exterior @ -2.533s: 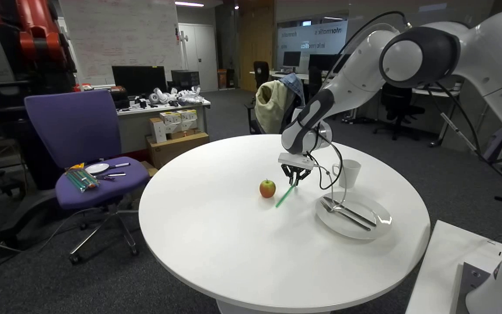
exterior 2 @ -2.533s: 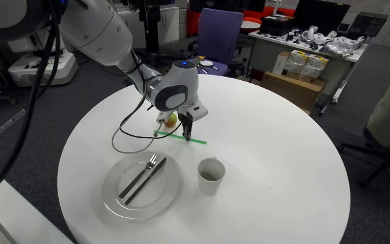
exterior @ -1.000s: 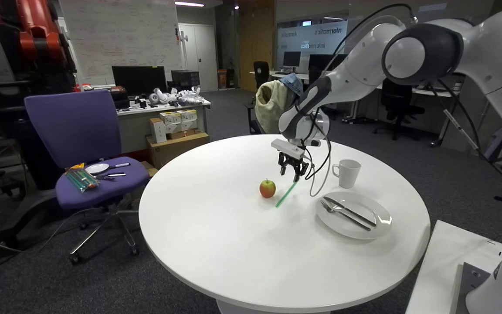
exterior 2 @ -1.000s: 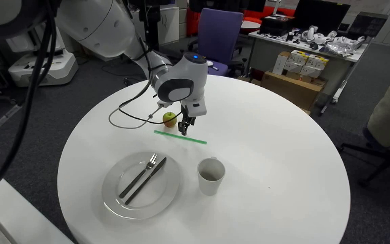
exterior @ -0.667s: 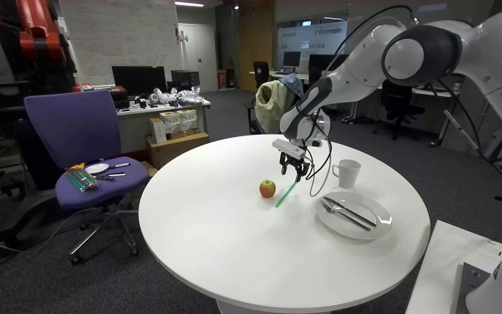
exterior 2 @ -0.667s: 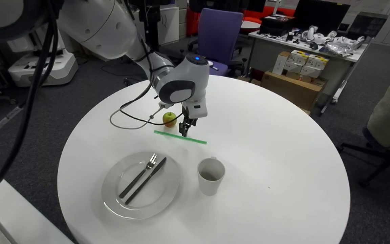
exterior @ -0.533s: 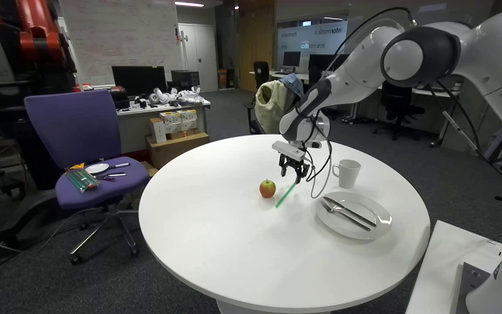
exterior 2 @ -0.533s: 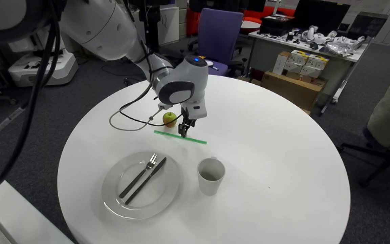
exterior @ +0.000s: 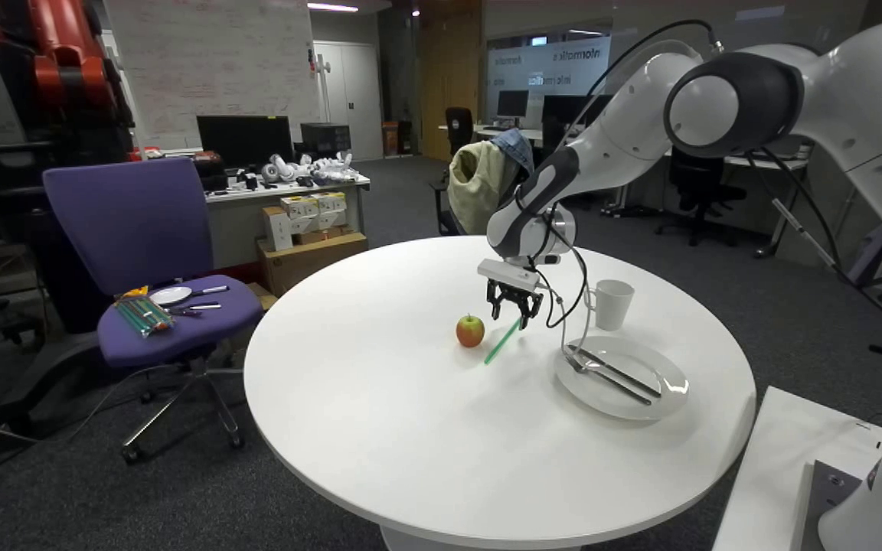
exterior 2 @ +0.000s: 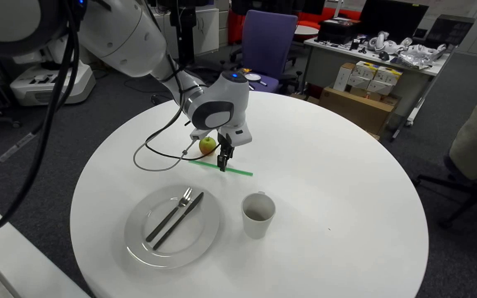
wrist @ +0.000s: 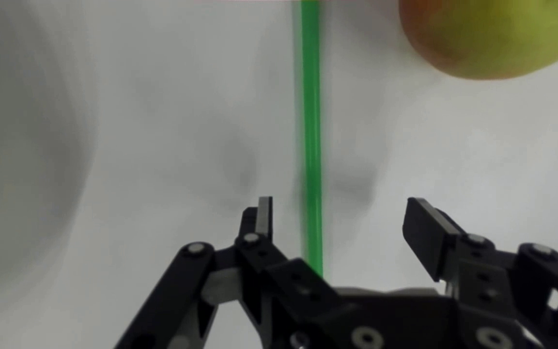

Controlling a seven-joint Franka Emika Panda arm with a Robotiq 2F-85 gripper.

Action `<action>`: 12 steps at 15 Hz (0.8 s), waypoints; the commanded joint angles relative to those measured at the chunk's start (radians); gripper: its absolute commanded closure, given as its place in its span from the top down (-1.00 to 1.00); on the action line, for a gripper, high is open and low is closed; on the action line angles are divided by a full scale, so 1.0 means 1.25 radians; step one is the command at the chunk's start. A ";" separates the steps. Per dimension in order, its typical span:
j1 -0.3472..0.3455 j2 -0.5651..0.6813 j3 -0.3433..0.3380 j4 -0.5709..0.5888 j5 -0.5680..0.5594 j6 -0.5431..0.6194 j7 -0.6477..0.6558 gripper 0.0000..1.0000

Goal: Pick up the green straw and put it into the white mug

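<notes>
Green straw [exterior: 503,341]: in an exterior view, lies flat on the round white table [exterior: 364,413], just beside the red and green apple [exterior: 470,331]. Hidden in its farther part behind the black gripper [exterior: 509,318], pointing down at the end of the white arm [exterior: 628,145].

In an exterior view, set upright on the table: the white mug [exterior 2: 257,217], with its handle just showing behind the rim. Placed just beside the mug, apart from it: the white plate [exterior 2: 197,236], bearing a fork [exterior 2: 166,220] and a knife [exterior 2: 179,220] side by side. Stretched beyond both, with its middle hidden behind the gripper: the straw.

In the wrist view, runs straight down from the top edge and passes between the fingers [wrist: 426,237], closer to the finger at the picture's left, with a gap on either side. Released, with jaws spread and clear of the straw. Cannot tell about contact between gripper and table. Cut off at the upper right corner: the apple, near the straw.
</notes>
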 commanded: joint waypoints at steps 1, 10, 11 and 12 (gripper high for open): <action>-0.003 0.003 -0.001 0.020 -0.020 -0.045 -0.034 0.43; -0.002 0.009 -0.005 0.022 -0.027 -0.063 -0.055 -0.18; -0.002 0.009 -0.005 0.022 -0.028 -0.063 -0.055 -0.27; -0.002 0.009 -0.004 0.022 -0.027 -0.063 -0.055 -0.23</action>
